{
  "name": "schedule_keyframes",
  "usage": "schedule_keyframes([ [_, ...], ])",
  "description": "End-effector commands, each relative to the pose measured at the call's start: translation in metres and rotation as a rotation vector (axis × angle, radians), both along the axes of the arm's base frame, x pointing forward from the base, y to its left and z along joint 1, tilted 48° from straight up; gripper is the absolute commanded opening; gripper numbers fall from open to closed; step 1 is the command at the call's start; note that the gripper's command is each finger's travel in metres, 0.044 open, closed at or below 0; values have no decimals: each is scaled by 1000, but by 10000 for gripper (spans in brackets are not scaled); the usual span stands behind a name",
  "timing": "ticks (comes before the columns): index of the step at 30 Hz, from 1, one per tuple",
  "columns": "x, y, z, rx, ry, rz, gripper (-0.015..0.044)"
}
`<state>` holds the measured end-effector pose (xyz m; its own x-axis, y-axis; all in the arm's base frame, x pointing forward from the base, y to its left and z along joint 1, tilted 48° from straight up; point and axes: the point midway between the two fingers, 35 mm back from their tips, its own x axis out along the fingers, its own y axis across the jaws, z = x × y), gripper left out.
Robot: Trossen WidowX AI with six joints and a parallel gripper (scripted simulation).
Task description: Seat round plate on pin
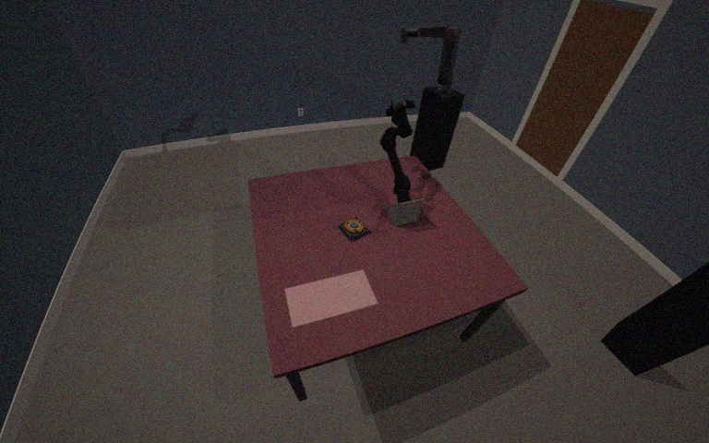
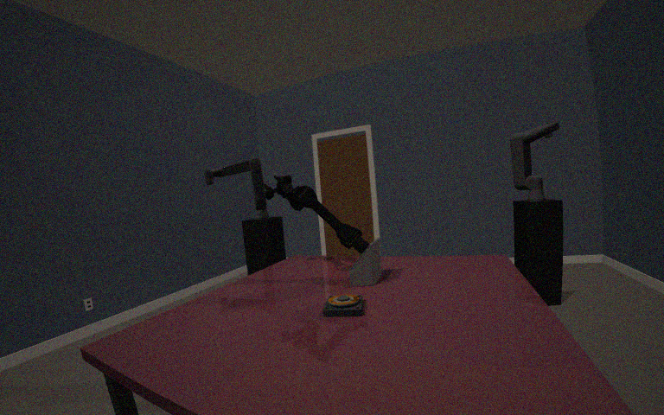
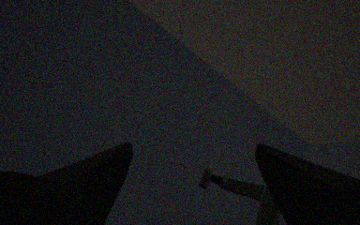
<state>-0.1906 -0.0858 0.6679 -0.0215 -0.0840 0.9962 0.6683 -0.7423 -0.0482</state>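
The round plate [image 1: 360, 228] [image 2: 335, 299], an orange ring around a pale and grey middle, sits on the dark square base [image 1: 351, 236] [image 2: 343, 311] on the table. In the exterior view the plate stands a little above the base's top; its exact tilt is too small to tell. The tab, its hole and the pin cannot be made out clearly. My gripper [image 1: 400, 103] [image 2: 274, 186] [image 3: 194, 145] is raised high above the table, well away from the plate. Its fingers stand wide apart with nothing between them. The wrist view shows no plate or base.
The arm's pale grey mount [image 1: 405, 212] [image 2: 367, 268] stands on the red table [image 1: 438, 271] [image 2: 440, 342] near the base. A pale pink rectangle [image 1: 330, 297] lies on the table in the top view. Another arm on a black pedestal [image 1: 438, 127] [image 2: 264, 245] stands beyond the table.
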Motion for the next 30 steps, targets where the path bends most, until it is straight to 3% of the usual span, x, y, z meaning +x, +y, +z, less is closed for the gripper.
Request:
schedule_keyframes([
  [1,1,-1,0,0,-2,13,374],
  [10,-12,-92,-15,60,-239,402,137],
  [15,4,-168,-39,164,-408,624,6],
  [26,88,-285,-102,417,-672,932,0],
  [30,147,-331,-139,589,-781,1042,0],
])
